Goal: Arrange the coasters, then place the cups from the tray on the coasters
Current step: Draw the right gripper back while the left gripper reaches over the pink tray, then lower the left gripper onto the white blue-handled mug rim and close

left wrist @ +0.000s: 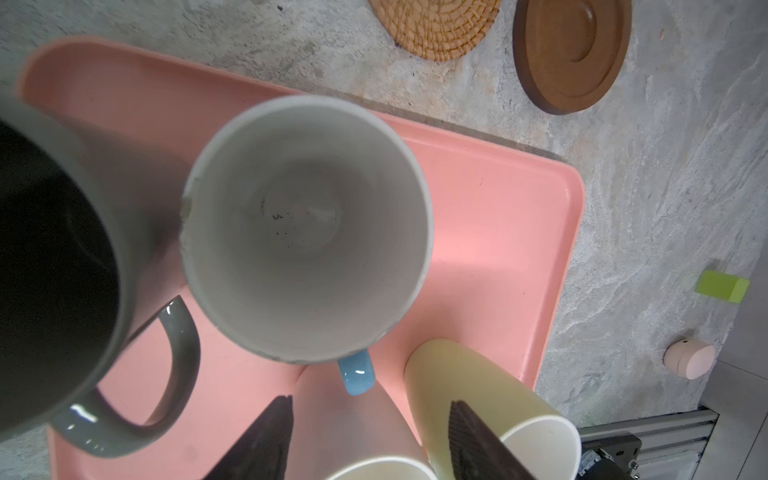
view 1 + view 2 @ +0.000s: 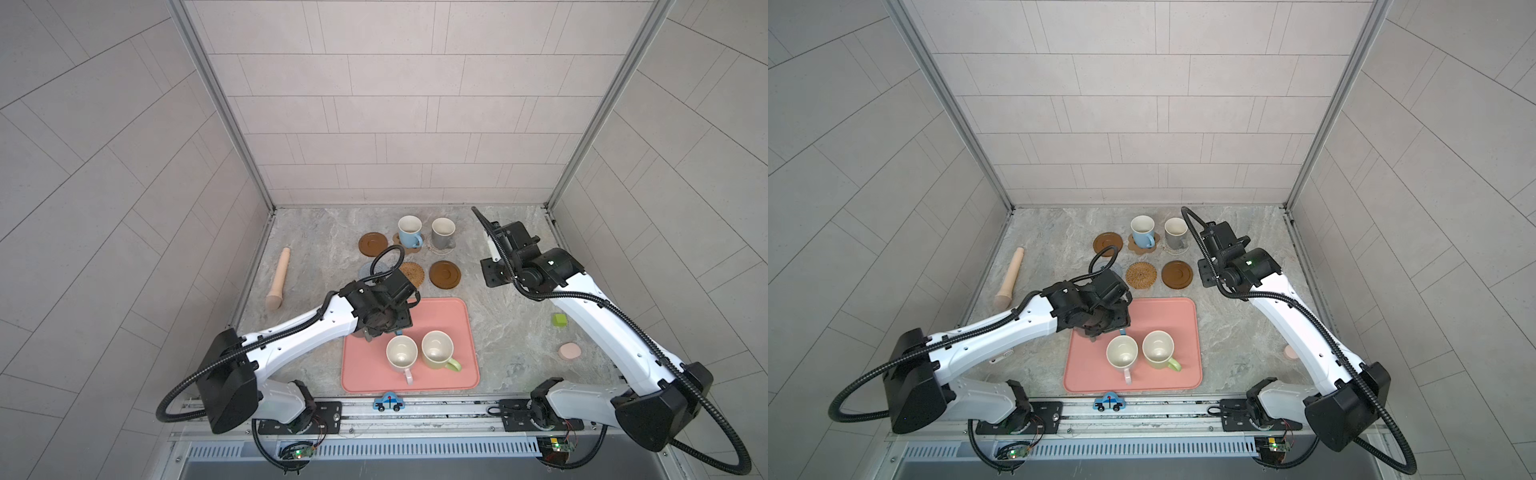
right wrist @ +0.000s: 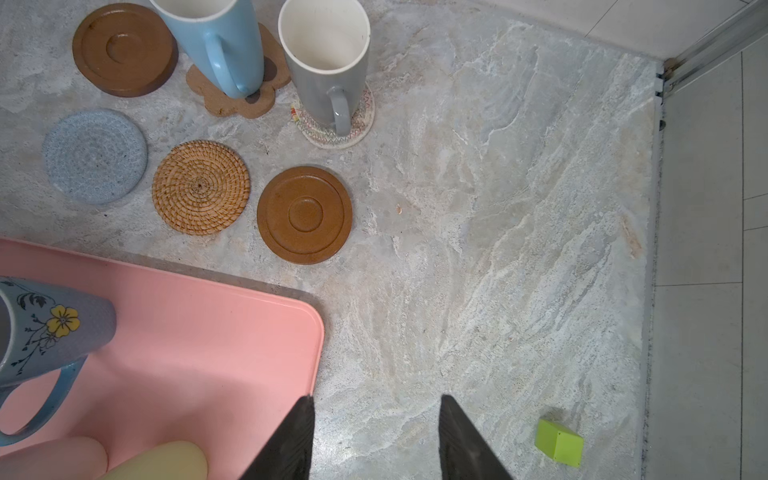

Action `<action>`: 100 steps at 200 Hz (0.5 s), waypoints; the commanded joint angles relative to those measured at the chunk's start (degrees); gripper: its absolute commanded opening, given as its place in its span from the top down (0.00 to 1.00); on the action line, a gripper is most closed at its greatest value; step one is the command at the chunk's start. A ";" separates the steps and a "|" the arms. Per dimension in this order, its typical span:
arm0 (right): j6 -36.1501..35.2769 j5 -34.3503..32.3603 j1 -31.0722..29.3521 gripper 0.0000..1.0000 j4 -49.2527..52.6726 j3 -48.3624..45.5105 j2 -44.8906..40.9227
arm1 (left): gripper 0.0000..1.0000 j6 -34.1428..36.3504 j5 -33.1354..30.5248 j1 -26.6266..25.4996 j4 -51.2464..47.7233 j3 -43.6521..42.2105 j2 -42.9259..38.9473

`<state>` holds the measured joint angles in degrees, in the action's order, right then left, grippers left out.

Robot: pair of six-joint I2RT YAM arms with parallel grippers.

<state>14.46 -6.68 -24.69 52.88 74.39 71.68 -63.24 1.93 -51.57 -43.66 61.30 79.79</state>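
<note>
Blue cup (image 1: 307, 224) on tray (image 1: 498, 216); left tool (image 1: 370, 405) overhead, jaws apart.

The left end effector (image 1: 370, 401) and right end effector (image 3: 377, 397) both point downward, jaws parted, gripping nothing.

Six coasters lie on the far half of the table: two dark brown wooden rounds, the far-left disc (image 2: 373, 244) and the nearer right disc (image 2: 445, 274), one tan paw-print mat (image 3: 232, 99), one grey-blue woven round (image 3: 95, 156), one golden rattan round (image 3: 200, 187) and one cream woven round (image 3: 332, 133).

There are six ceramic mugs. Two stand on far coasters: a plain blue mug (image 2: 410, 231) and a grey mug (image 2: 443, 232). Four stand on the one salmon-pink tray (image 2: 449, 316): a pink mug (image 2: 401, 354), a yellow-green mug (image 2: 437, 351), a flowered blue mug (image 3: 50, 328) and a dark grey mug (image 1: 62, 270).

Single items: one wooden pestle (image 2: 279, 278) on the left, one green block (image 2: 560, 321) and one small pink disc (image 2: 569, 351) on the right, and one blue toy car (image 2: 389, 402) at the near edge.
</note>
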 commanded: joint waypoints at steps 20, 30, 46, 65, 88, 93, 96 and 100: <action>0.48 -0.79 0.53 0.49 -0.23 -0.47 -0.75 | 0.34 -1.23 -0.37 -0.37 -0.71 0.66 2.07; 0.64 -0.78 0.61 0.49 -0.32 -0.63 -0.77 | 0.34 -1.08 -0.76 -0.37 -1.64 1.02 2.80; 0.79 -0.70 0.71 0.49 -0.54 -0.90 -0.75 | 0.34 -0.24 -1.70 -0.34 -3.10 1.70 4.13; 1.01 -0.43 0.71 0.49 -0.68 -1.25 -0.78 | 0.35 0.19 -2.24 -0.39 -4.13 2.07 5.38; 1.14 -0.59 0.76 0.49 -0.79 -1.69 -0.93 | 0.36 0.40 -2.84 -0.37 -3.65 1.88 6.49; 1.10 -0.54 0.78 0.49 -0.82 -1.72 -0.98 | 0.37 0.56 -2.90 -0.36 -3.37 1.89 6.73; 1.16 -0.58 0.86 0.49 -0.91 -1.78 -0.95 | 0.37 0.62 -2.90 -0.33 -3.29 1.96 6.93; 1.10 -0.53 0.81 0.49 -0.84 -1.79 -0.99 | 0.37 0.66 -2.90 -0.37 -3.15 1.98 7.16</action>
<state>14.87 -6.63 -24.25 52.23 73.23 71.68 -62.96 1.10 -51.57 -45.39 61.80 85.73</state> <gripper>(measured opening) 0.511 0.635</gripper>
